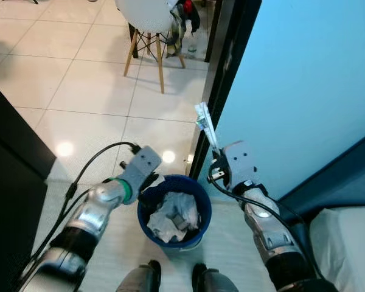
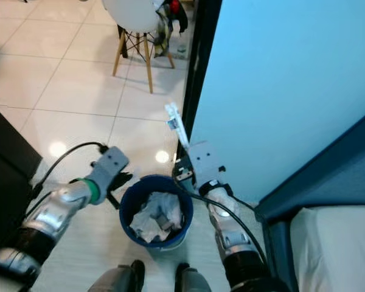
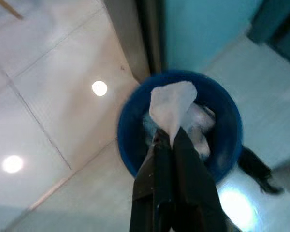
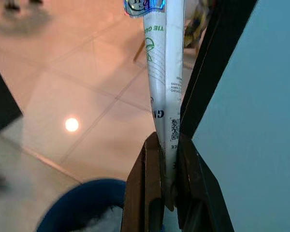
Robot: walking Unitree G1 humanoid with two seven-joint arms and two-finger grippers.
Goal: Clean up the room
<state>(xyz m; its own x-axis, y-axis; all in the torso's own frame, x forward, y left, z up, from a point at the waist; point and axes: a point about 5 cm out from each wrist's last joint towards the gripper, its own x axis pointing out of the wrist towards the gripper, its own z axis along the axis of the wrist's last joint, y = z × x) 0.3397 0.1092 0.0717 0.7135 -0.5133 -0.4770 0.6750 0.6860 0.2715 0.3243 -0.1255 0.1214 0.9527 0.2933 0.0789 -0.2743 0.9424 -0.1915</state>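
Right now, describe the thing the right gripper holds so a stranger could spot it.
Find the blue bin on the tiled floor beside the turquoise wall. Just above its rim, the right gripper pinches a flattened white wrapper, pointing forward nearly level, with green print and a QR code, unlike the crumpled tissues below.

Both arms: silver metal shells, segmented, darker black sections toward the shoulders. Left arm (image 1: 88,216) has a green ring at the wrist and a grey boxy wrist housing with small screw holes; black cable loops from it back along the forearm. Right arm (image 1: 264,222) has the same grey box at the wrist, black cabling down its upper side. Left hand (image 3: 171,145) and right hand (image 4: 166,145): two long black fingers each. Dark feet (image 1: 176,277) at bottom edge.
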